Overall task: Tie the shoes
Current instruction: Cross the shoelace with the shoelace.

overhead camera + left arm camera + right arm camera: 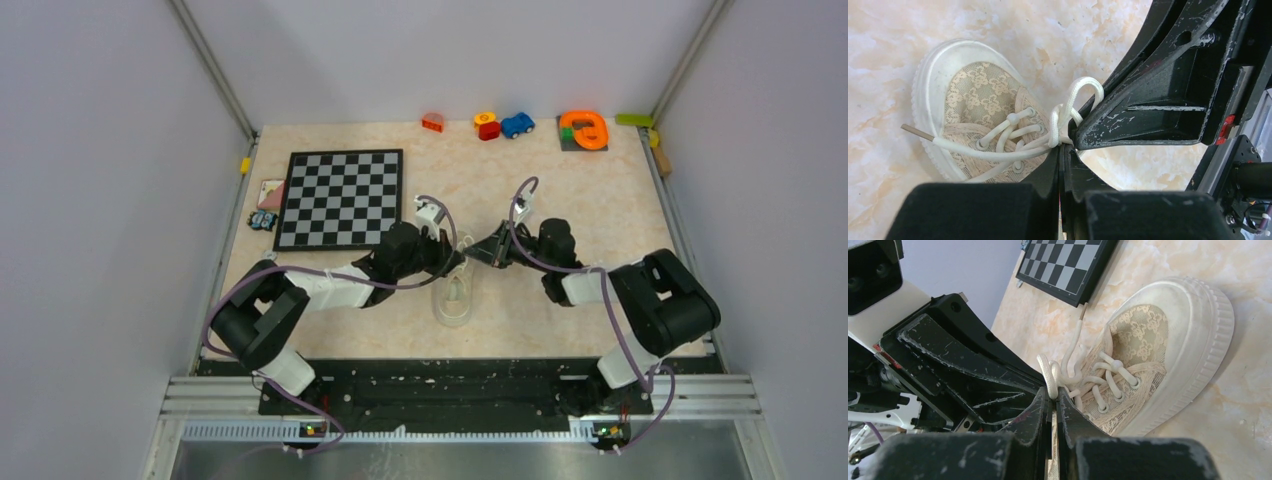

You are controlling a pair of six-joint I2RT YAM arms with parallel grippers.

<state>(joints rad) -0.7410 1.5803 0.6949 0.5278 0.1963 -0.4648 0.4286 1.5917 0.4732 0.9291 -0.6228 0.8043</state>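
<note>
left hand on laces; sneaker toe-away

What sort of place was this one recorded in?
Most likely a lab robot test cell, not a home: plain pale walls box in a marble-patterned table, a metal rail runs along its near edge, and props like a chessboard and toy car sit about.

Top external: you look steeply down from high above the near edge, far enough back to hold the whole table, with the chessboard at upper left. Left wrist: very close, facing down, with the sneaker toe at frame left. Right wrist: equally close but slanted lower, toe at upper right and chessboard along the top edge; all three views share the sneaker, and both wrist views its laces.
</note>
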